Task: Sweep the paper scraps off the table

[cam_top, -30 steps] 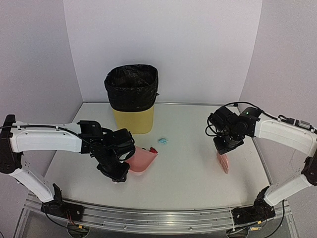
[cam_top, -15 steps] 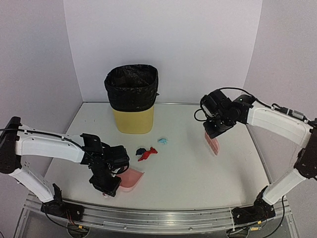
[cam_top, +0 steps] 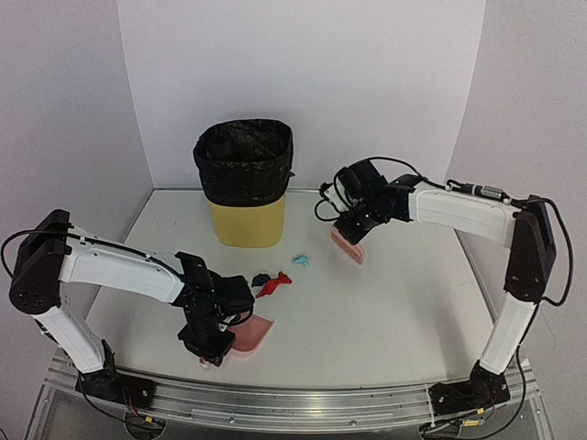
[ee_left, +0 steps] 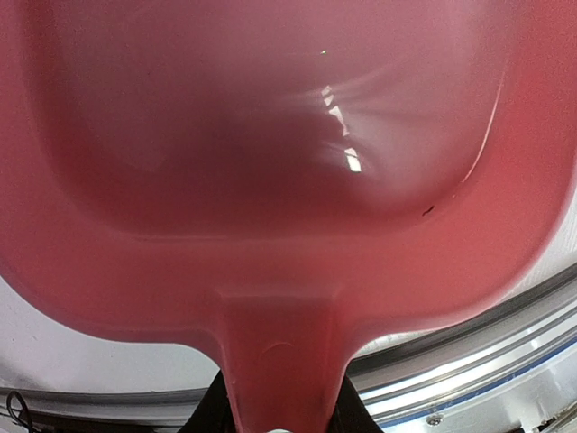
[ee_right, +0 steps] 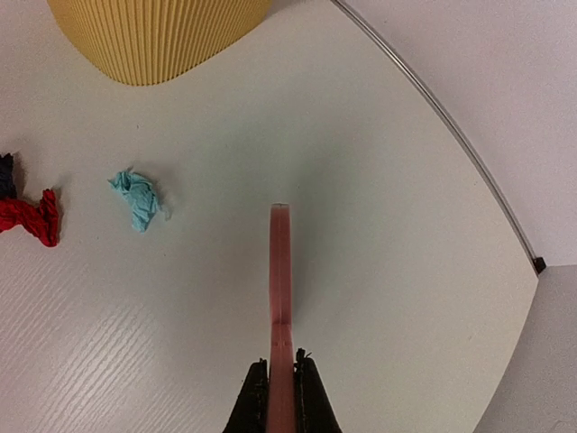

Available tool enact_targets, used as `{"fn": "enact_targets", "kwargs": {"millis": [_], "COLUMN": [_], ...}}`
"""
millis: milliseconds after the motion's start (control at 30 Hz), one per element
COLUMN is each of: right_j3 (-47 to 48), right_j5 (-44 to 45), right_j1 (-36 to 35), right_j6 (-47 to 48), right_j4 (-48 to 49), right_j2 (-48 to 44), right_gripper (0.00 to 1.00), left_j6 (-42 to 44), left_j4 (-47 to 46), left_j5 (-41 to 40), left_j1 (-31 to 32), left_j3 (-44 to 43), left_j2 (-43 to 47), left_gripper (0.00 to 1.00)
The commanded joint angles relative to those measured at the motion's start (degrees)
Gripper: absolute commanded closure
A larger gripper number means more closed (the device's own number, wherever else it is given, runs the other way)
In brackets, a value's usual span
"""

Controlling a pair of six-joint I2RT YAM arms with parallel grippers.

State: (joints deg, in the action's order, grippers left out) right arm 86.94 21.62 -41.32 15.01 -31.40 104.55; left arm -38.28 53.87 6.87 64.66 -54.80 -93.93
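Gripping the dustpan (cam_top: pixel 251 334) handle in my left hand (ee_left: pixel 279 417) near the front edge of the desk (cam_top: pixel 385 316) and the brush (cam_top: pixel 348 247) in my right hand (ee_right: pixel 280 386), I judge sweeping unfinished: three paper scraps (cam_top: pixel 273 285) lie mid-desk, pan empty.

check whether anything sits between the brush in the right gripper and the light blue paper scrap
Nothing visible does. In the right wrist view only bare table lies between the brush, held in the right gripper, and the light blue scrap. The red scrap lies beyond it, on the far side from the brush.
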Motion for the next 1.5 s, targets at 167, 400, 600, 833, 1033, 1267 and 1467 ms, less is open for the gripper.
{"fn": "enact_targets", "kwargs": {"millis": [167, 400, 600, 833, 1033, 1267, 1467], "right_j3": [10.5, 12.0, 11.2, 7.6, 3.7, 0.4, 2.1], "right_j5": [-2.0, -8.9, -18.9, -23.8, -29.8, -34.5, -30.2], "right_j1": [-4.9, -11.4, -14.0, -16.4, -17.3, -18.2, -18.2], "right_j6": [12.4, 9.7, 3.3, 2.2, -1.8, -5.1, -6.9], "right_j4": [6.6, 6.6, 6.6, 6.6, 6.6, 6.6, 6.7], "right_j2": [13.7, 16.2, 15.1, 11.9, 7.5, 2.8, 2.1], "right_gripper": [1.00, 1.00, 1.00, 1.00, 1.00, 1.00, 1.00], "left_j6": [4.0, 4.8, 4.9, 5.2, 5.2, 4.9, 5.2], "left_j4": [-0.8, -2.1, -2.9, -4.0, -4.7, -5.3, -7.1], "left_j5": [0.8, 1.2, 0.9, 1.2, 1.5, 1.6, 1.3], "left_j1": [-1.6, -2.6, -3.3, -4.2, -4.5, -4.6, -4.6], "left_j3": [-2.7, -2.1, -1.3, -1.8, -1.9, -2.0, -1.0], "left_j2": [-2.4, -2.0, -1.6, -1.6, -2.5, -2.3, -1.4], "left_gripper": [1.00, 1.00, 1.00, 1.00, 1.00, 1.00, 1.00]}}
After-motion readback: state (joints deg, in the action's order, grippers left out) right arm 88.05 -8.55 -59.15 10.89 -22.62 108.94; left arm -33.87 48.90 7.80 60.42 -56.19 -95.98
